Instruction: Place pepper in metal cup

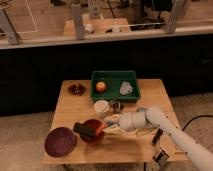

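Note:
My gripper [110, 125] is low over the table, at the right rim of the red bowl [91, 135]. A small orange-red piece, the pepper [101, 128], shows right at the gripper's tip against that rim; I cannot tell whether it is held. The metal cup [117, 106] is a small dark shiny cup just right of the white cup [101, 107], behind the gripper and a short way from it. A black block [83, 130] lies across the red bowl.
A green tray [114, 75] at the back holds a round orange fruit [101, 86] and a crumpled grey thing [125, 88]. A dark red plate [60, 141] lies front left. A small dark item [76, 89] sits back left. My arm [165, 125] crosses the table's right front.

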Available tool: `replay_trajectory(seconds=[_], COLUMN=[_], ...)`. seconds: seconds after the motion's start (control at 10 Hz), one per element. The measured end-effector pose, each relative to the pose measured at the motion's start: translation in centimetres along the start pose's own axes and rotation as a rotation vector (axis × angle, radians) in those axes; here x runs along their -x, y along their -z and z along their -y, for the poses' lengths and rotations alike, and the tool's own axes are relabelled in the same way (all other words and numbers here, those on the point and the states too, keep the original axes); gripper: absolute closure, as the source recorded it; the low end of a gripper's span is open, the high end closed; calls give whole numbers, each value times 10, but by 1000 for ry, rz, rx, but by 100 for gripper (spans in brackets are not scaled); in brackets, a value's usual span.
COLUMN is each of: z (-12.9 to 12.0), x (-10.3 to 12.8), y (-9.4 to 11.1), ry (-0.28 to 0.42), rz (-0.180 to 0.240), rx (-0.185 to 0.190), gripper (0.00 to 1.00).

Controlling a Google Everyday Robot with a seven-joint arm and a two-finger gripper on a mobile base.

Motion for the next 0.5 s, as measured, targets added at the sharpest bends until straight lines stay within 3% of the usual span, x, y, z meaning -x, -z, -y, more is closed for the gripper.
replay_trajectory(seconds=[0.4, 0.5], z=[2, 1], x=[6, 7], y=[-9, -9], ry=[-17, -20], rz=[33, 39], rx=[61, 68], gripper=[66, 72])
